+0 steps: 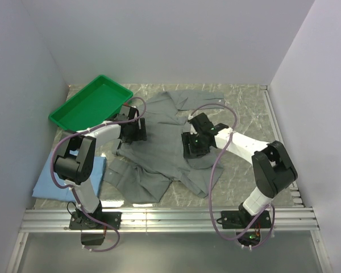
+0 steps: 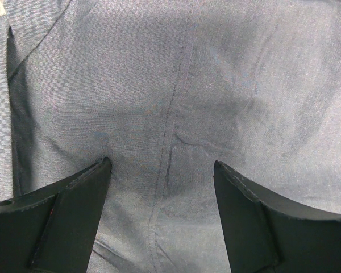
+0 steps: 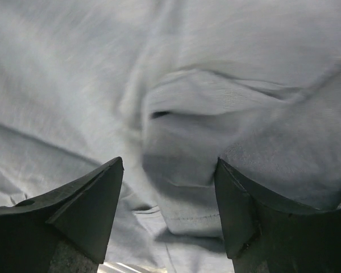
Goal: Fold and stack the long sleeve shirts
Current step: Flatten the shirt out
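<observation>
A grey long sleeve shirt (image 1: 165,145) lies spread and rumpled across the middle of the table. A light blue shirt (image 1: 48,181) lies folded flat at the near left. My left gripper (image 1: 133,129) hovers open over the grey shirt's left part; in the left wrist view its fingertips (image 2: 102,168) straddle a seam of the cloth (image 2: 176,114). My right gripper (image 1: 194,145) stands open over the shirt's right part, where a folded hem of grey cloth (image 3: 216,199) bulges between its fingers (image 3: 111,170). Nothing is gripped.
A green plastic tray (image 1: 91,102) sits at the back left, tilted against the wall. The arms' cables loop over the shirt. A metal rail (image 1: 170,219) runs along the near table edge.
</observation>
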